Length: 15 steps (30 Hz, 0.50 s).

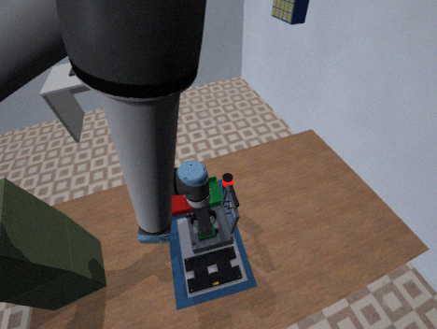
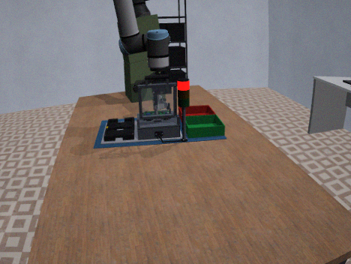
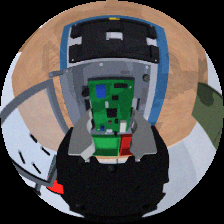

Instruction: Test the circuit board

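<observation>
The green circuit board (image 3: 105,111) lies level, component side up, in the grey tester (image 1: 219,243) (image 2: 147,132) (image 3: 75,76). Its blue part faces the tray side, its white connector the bin side in the wrist view. The gripper (image 3: 112,123) points down over the tester, its jaws shut on the board's long edges near the bin-side end. The pins are hidden, and whether the board is slightly raised cannot be told. The lid (image 2: 141,102) (image 3: 59,106) stands open and upright. The signal light (image 1: 227,182) (image 2: 183,85) (image 3: 55,186) glows red.
The black tray (image 1: 193,281) (image 2: 120,131) (image 3: 90,47) holds no board. The green bin (image 1: 216,193) (image 2: 204,129) (image 3: 105,146) and red bin (image 1: 180,207) (image 2: 197,109) (image 3: 125,145) stand on the tester's other side. The light's pole (image 2: 184,124) stands close beside the lid.
</observation>
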Motion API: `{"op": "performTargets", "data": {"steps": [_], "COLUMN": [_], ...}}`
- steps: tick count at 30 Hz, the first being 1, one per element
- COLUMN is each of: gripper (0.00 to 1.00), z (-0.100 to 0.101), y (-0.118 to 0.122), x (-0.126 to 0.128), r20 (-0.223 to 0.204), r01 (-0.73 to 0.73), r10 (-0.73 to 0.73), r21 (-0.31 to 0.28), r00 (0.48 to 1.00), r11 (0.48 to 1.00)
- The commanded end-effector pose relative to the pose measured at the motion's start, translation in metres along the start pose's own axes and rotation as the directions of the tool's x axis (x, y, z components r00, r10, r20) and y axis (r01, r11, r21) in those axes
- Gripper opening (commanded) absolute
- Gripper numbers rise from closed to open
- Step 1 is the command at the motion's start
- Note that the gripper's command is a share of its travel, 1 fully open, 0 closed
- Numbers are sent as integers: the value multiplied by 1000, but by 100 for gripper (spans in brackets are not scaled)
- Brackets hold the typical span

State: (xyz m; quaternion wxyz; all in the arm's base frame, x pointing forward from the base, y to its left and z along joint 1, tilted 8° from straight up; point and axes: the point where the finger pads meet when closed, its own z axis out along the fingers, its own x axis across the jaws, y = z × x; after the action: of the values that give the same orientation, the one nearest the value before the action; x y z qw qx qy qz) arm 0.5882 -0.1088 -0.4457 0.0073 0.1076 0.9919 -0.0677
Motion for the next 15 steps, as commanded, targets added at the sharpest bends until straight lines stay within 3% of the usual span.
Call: {"op": "performTargets", "data": {"steps": [1, 15], "gripper": [39, 39], "z": [-1, -3], "y": [0, 0], "x": [0, 0], "r20": [1, 1], "r01": [0, 0], "r10": [0, 0], "r21": [0, 0], "r00": [1000, 1000], "r11": [1000, 1000]}}
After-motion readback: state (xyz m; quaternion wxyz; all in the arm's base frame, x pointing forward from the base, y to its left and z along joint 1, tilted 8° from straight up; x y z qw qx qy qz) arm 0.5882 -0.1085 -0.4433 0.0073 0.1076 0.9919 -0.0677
